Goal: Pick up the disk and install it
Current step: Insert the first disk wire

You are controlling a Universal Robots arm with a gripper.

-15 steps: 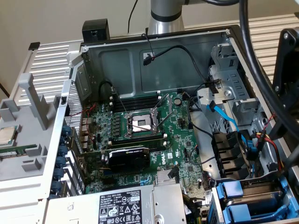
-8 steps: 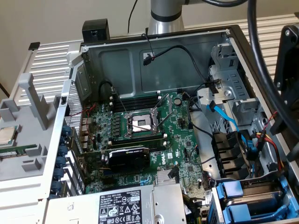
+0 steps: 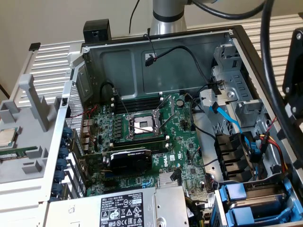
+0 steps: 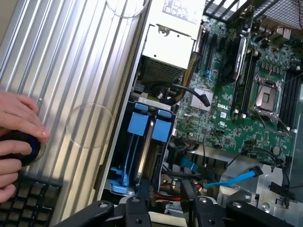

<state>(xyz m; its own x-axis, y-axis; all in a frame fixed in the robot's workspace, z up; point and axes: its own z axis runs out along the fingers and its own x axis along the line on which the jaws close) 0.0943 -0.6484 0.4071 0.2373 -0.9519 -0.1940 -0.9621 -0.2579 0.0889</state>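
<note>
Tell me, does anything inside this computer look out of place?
The processor socket sits empty and uncovered, while a square silver chip lies outside the case on the grey tray at the exterior view's left.

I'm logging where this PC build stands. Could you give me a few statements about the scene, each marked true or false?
1. The tool grips a drive. False: its fingers stand apart with nothing between them.
2. No cooler covers the processor socket. True.
3. A person's hand rests on the motherboard. False: it rests on a round black knob outside the case, beside a keyboard.
4. The power supply box bears a black-and-white label. True.
5. The blue drive carriers sit in a bay inside the case. True.
</note>
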